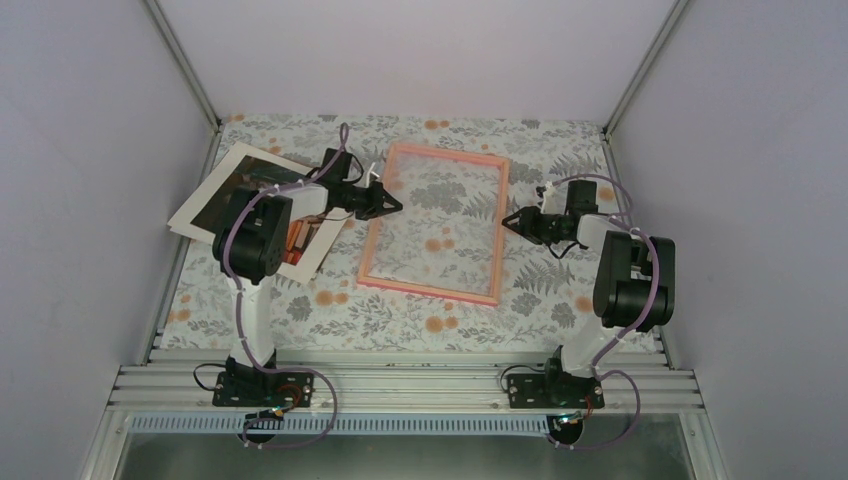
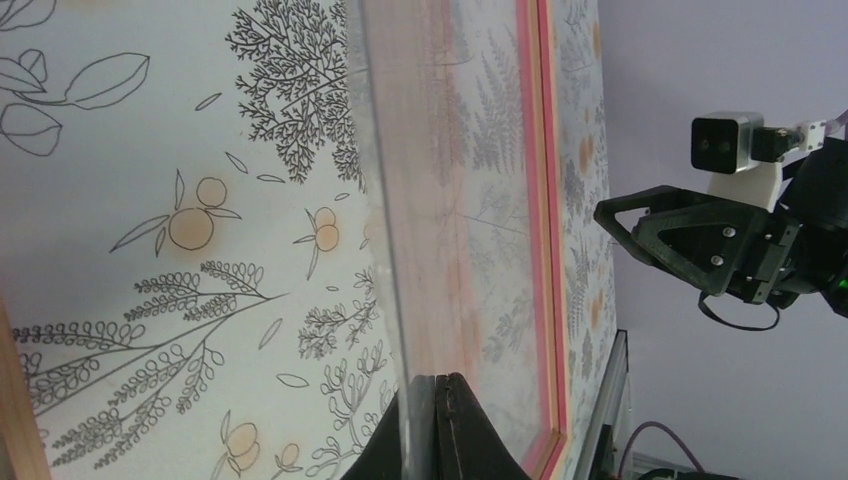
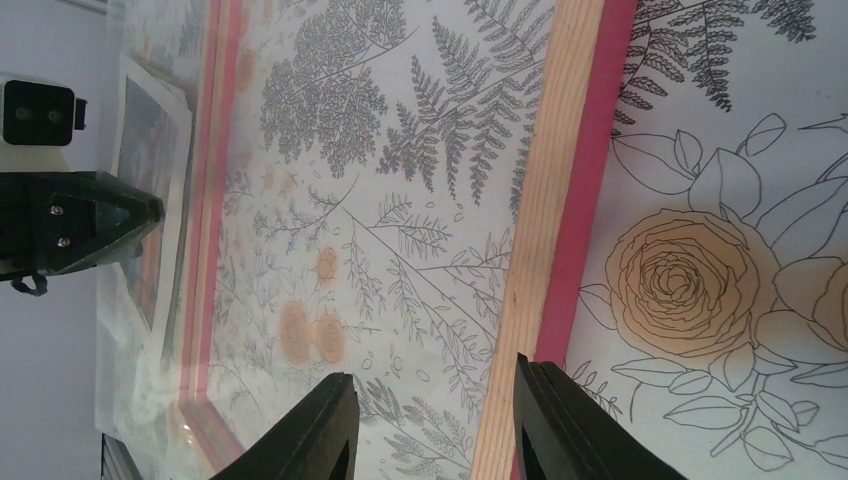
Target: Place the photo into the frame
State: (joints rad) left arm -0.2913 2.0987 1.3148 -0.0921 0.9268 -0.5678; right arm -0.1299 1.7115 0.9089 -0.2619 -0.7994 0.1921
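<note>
Two hands flank the frame [image 1: 430, 286], which lies flat near the middle of the tabletop [image 1: 400, 322], on a cloth printed with ferns, leaves and orange blossoms. The frame is bright pink, and the wrist views show pale bare wood on its upturned face.

The left hand [image 1: 392, 205] is at the frame's left rail with its fingers [image 2: 465, 425] pressed together. In the left wrist view the edge of the clear pane [image 2: 450, 180] runs straight down into the seam between them, so the hand appears to pinch that edge. The pane looks hazy and seems raised a little on that side, overlapping the left rail.

The right hand [image 1: 508, 222] is at the frame's right rail [image 3: 560, 200]. Its fingers [image 3: 320, 425] are partly spread and hold nothing. In its own camera the rail passes between them, close against the outer finger; I cannot tell whether it touches.

The photo [image 1: 210, 205] lies at the left of the tabletop, outside the frame and turned at an angle to it. It is picture side up with its white border showing, and the left arm partly covers it.
</note>
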